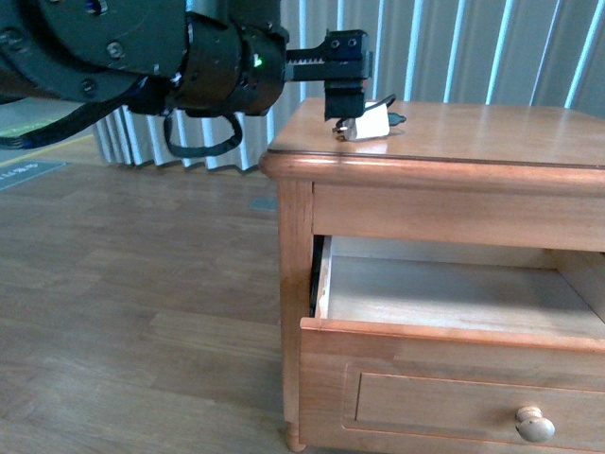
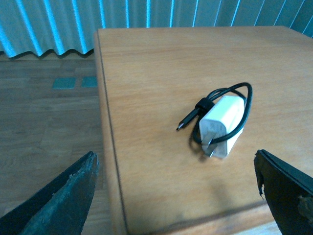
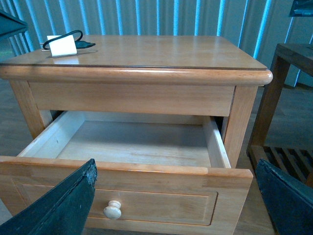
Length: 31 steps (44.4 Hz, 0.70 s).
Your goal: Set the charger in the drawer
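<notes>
Charger [image 2: 222, 120] white, boxy, black cable looped.

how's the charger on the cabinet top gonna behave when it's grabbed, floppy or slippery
The charger looks like a small rigid plastic block: probably light and stiff, though its smooth white sides may slip. Its thin black cable is looped around it, so it should mostly come along, the loose end perhaps dangling.

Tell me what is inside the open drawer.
Nothing visible: the drawer shows only bare pale wood. Its front strip is hidden behind the drawer front. The charger lies on the cabinet top.
</notes>
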Motion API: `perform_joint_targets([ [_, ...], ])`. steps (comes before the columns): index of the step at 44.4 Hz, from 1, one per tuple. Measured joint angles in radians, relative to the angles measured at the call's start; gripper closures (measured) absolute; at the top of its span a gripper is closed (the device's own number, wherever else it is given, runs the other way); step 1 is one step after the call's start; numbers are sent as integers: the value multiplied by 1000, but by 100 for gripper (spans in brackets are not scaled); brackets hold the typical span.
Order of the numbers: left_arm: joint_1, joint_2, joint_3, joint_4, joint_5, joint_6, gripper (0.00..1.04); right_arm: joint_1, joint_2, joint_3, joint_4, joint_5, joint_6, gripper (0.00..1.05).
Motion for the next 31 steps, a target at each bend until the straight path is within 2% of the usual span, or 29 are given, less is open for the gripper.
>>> perform_joint_targets([
  [11,-17,179,225,-63,56,-13,6,0,0,0,0,0,0,8],
  [29,-16,349,454,-133,103,-48,6,0,0,0,0,0,0,8],
  [31,-17,357,467,-138,103,-48,9,0,0,0,0,0,0,8],
])
